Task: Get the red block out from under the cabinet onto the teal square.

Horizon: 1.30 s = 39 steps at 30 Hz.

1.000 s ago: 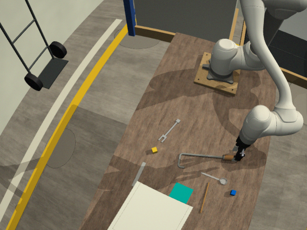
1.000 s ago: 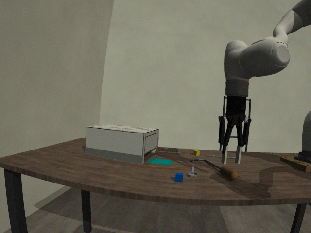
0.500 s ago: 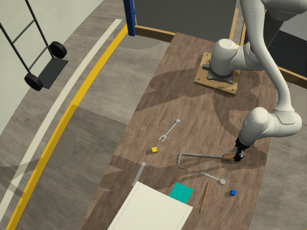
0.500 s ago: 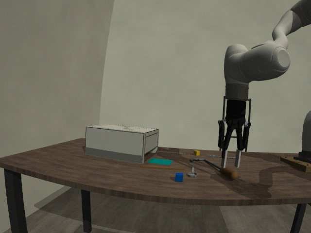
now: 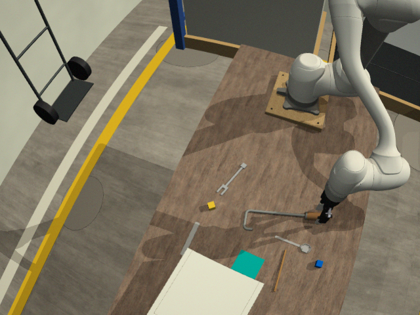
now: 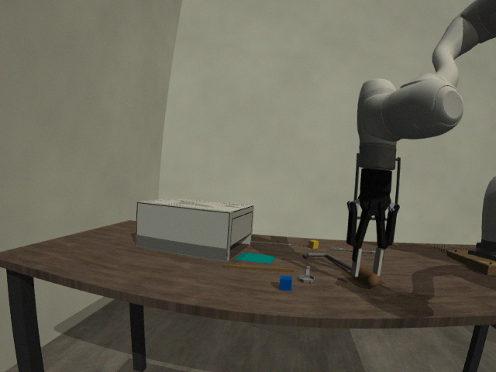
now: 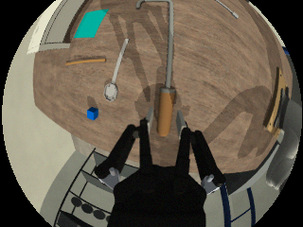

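I have the claw (image 6: 366, 269) half spread, straddling the hook's wooden handle (image 7: 165, 110) without pinching it, because the hook (image 5: 249, 220) at twelve o'clock must reach under the cabinet (image 6: 192, 228).

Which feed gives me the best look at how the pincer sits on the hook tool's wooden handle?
The wrist view: it looks straight down the pincer, fingers either side of the wooden handle, a gap visible on each side. The exterior view shows the fingertips low around the handle from the side. In the top view, the handle is small and partly hidden.
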Available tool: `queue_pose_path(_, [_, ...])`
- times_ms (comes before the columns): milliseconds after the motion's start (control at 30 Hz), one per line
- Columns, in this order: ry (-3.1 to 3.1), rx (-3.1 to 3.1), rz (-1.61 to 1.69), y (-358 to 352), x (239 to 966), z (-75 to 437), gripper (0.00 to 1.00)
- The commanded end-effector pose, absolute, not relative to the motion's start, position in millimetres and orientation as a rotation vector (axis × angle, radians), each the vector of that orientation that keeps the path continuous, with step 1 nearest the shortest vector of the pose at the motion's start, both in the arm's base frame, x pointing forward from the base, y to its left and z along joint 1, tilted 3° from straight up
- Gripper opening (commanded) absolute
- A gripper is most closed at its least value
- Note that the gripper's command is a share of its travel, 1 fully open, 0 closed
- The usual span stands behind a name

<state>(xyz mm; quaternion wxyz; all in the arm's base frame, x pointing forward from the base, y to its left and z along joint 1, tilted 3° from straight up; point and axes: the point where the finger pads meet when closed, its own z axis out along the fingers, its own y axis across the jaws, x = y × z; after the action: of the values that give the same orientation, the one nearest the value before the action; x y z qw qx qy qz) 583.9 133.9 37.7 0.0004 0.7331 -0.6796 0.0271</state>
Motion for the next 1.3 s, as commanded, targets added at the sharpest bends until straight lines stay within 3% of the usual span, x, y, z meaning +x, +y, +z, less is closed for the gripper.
queue_pose_path(0, [-2.133, 2.298, 0.084, 130.6, 583.8, 29.2, 0.35])
queue_pose_path(1267, [-2.133, 2.298, 0.084, 130.2, 584.2, 18.5, 0.35])
